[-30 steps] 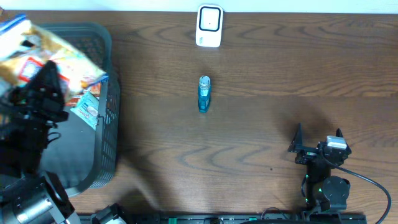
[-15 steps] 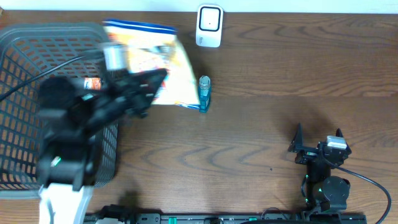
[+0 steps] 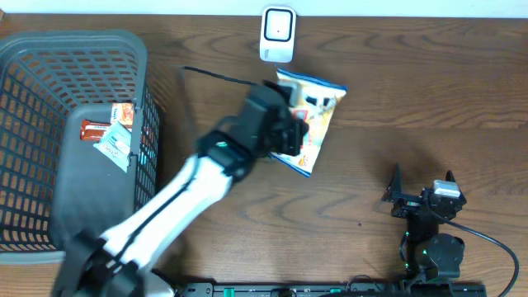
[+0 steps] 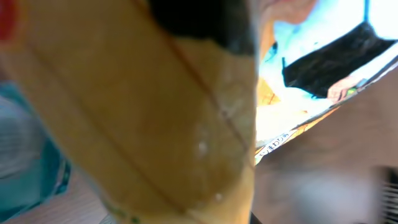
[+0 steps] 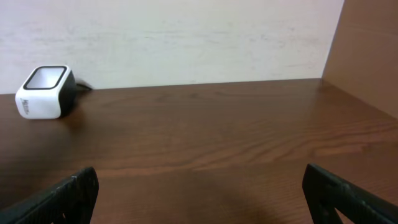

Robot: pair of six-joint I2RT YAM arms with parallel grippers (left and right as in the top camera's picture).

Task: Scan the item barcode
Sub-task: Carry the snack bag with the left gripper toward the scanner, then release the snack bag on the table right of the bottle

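Note:
My left gripper (image 3: pixel 290 132) is shut on a yellow-and-white snack bag (image 3: pixel 312 115), held over the table's middle just below and right of the white barcode scanner (image 3: pixel 278 35). In the left wrist view the bag (image 4: pixel 155 112) fills the frame, blurred, and hides the jaws. At the front right my right gripper (image 3: pixel 421 195) rests open with nothing between its fingers. Its wrist view shows the scanner (image 5: pixel 45 92) far off to the left and the gripper (image 5: pixel 205 199) over bare wood.
A dark mesh basket (image 3: pixel 140 58) stands at the left with small packets (image 3: pixel 109 137) inside. A teal blur (image 4: pixel 34 162) shows beside the bag in the left wrist view. A wall runs along the table's back edge.
The left arm has swung the snack bag out from above the basket and rightward across the table to below the scanner, covering the blue bottle. The right arm has not moved.

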